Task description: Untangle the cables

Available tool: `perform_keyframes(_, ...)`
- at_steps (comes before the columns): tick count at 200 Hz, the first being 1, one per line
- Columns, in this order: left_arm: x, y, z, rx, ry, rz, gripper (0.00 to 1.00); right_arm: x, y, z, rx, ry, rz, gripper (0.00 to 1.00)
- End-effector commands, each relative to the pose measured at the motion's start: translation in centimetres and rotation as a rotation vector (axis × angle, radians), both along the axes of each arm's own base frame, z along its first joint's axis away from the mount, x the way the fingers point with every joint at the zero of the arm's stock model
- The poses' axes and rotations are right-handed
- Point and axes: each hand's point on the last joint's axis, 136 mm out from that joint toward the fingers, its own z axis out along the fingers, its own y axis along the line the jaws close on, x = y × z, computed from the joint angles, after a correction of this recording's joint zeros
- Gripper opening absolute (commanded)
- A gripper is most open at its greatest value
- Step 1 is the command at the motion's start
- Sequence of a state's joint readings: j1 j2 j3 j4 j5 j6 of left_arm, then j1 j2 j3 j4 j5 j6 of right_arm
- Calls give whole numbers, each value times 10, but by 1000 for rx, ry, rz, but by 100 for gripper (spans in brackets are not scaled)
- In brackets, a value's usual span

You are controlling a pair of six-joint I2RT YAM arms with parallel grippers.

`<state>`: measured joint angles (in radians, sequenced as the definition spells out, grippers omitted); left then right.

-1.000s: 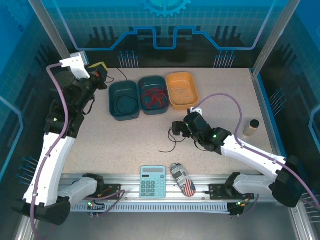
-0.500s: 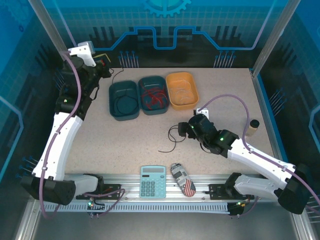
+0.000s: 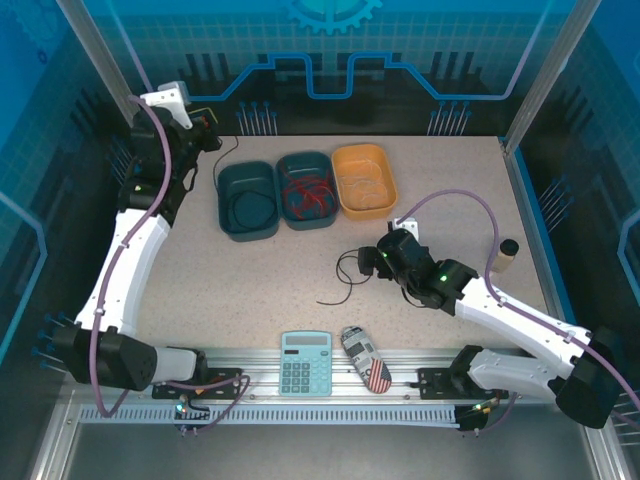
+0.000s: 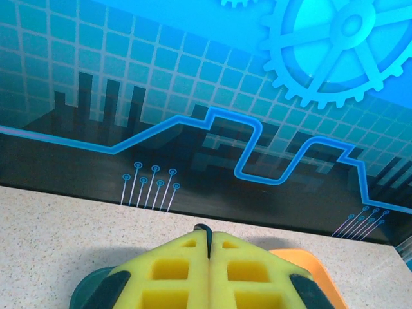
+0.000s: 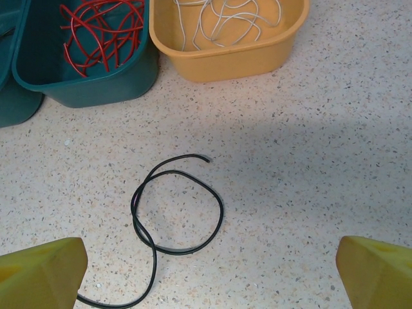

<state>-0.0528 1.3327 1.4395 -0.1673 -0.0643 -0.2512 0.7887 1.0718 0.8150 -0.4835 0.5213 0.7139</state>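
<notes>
A loose black cable (image 5: 177, 206) lies looped on the table, its tail running toward the near edge (image 3: 335, 295). My right gripper (image 5: 209, 277) hovers open just above it, one yellow pad on each side and nothing between them; it also shows in the top view (image 3: 366, 262). My left gripper (image 3: 205, 135) is raised at the back left, its yellow pads (image 4: 174, 270) pressed shut on a thin dark strand at their tips. A black cable (image 3: 225, 160) trails from it toward the left teal bin (image 3: 228, 225). Red cables (image 5: 96, 29) fill the middle teal bin (image 3: 290, 222), and pale cables (image 5: 225, 16) lie in the orange bin (image 5: 225, 61).
A calculator (image 3: 305, 362) and a flag-patterned object (image 3: 366, 358) lie at the front rail. A small bottle (image 3: 503, 255) stands near the right edge. The blue back wall (image 4: 193, 96) is close behind the left gripper.
My left arm has swung down and back toward the rear wall, and the black strand below it has shifted left. My right gripper drew back slightly from the loop, then held still.
</notes>
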Motion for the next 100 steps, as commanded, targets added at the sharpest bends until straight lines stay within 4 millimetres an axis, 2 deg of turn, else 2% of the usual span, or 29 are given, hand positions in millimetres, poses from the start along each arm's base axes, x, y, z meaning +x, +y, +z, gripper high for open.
perform_keyframes(1,9,10,11,37,-60,28,0,2,-11,7,-5,-13,-45,100)
perform_keyframes(50,33,16,-13,105,-55,40,0,-2,-10,6,11,2,-43,100)
perform_keyframes(100,68,5,-50,135,6,-23,0,-9,-19,7,22,2,-60,100)
